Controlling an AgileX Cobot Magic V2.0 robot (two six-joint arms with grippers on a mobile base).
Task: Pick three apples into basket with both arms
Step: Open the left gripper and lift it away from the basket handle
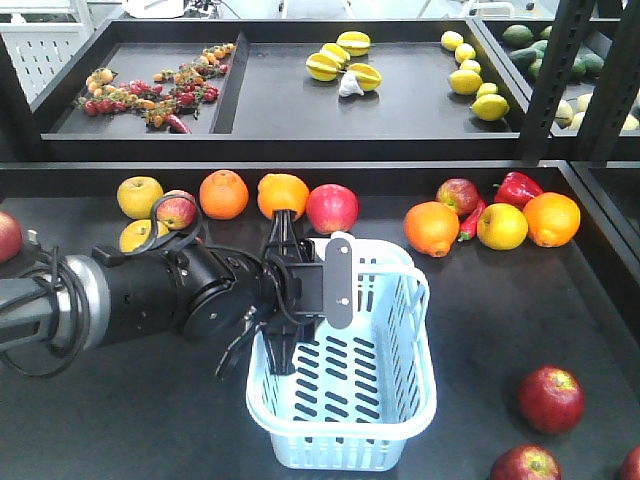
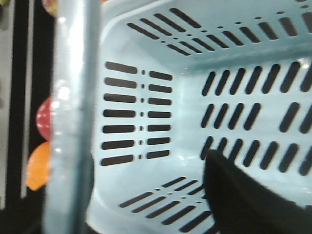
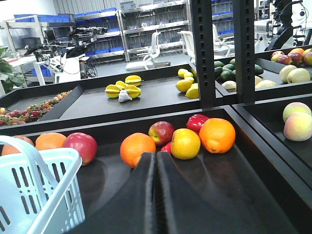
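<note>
Hovering at the 9 o'clock rim of the basket [image 1: 425, 330], our left gripper [image 1: 283, 292] gapes wide and empty. We see no fruit inside. The apples [image 1: 550, 398] lie at the basket's 4 o'clock, probably nearer our right gripper [image 3: 156, 161], which is pressed together on nothing.

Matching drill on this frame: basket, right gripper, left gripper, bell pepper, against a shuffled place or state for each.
Things:
1. basket
2. right gripper
3. left gripper
4. bell pepper

Place or state:
a. shut, nothing held
b. back row, among the right-hand group
c. nothing inside it yet
d. reaching in over the basket's left rim

Pairs: 1-c, 2-a, 3-d, 4-b
</note>
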